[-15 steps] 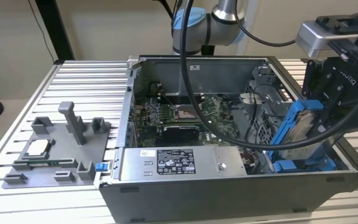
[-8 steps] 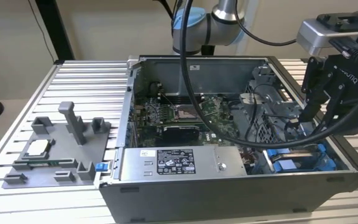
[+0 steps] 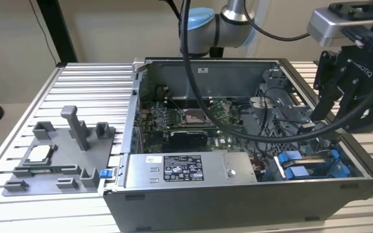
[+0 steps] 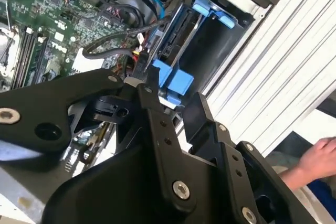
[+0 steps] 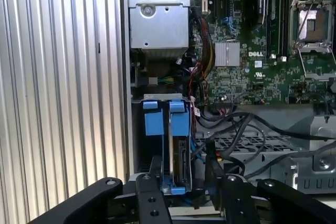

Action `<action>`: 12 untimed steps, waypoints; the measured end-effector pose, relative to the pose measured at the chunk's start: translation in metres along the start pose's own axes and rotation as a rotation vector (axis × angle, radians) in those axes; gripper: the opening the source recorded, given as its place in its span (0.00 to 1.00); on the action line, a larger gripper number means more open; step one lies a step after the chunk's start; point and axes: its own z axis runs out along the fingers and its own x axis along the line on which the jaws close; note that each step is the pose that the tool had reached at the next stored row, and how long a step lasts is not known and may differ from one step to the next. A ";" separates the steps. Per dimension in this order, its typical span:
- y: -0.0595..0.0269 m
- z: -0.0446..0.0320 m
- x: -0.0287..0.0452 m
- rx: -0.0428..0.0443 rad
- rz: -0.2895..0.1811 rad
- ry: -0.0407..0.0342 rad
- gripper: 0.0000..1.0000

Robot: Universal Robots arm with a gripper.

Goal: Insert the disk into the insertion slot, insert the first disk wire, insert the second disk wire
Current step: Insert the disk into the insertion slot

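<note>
Hanging over the corner of the computer case [image 3: 238,204] at the exterior view's right, the gripper [image 3: 326,127] has its two black fingers [image 5: 155,169] spread apart and clamps nothing. In both wrist views the fingers hover above the disk [image 5: 180,153], off its end. Neither pad touches the blue frame.

The disk stands on edge, seated in the insertion slot [image 3: 339,167], with its blue tabs [image 5: 165,119] side by side at one end. A tangle of black cables [image 5: 236,129] runs just beside the slot, over a grey perforated panel. I cannot tell whether any of them is plugged into the disk.

Beyond the cables lies the green motherboard [image 5: 247,72], and the grey labelled power-supply box [image 3: 173,170] sits along the case wall next to the slot.

The case rests on a slatted aluminium table [image 3: 89,87]. A grey fixture [image 3: 63,155] lies on the table right beside it, at the exterior view's left. A person's hand [image 4: 320,156] shows past the table's edge in the second wrist view.
</note>
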 end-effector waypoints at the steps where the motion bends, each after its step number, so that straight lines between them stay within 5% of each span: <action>1: 0.0043 0.0017 -0.0020 0.0020 0.000 0.0001 1.00; 9: 0.0083 0.0149 -0.0062 0.0084 -0.058 -0.0042 1.00; 12: 0.0083 0.0166 -0.0078 0.0086 -0.063 -0.0169 1.00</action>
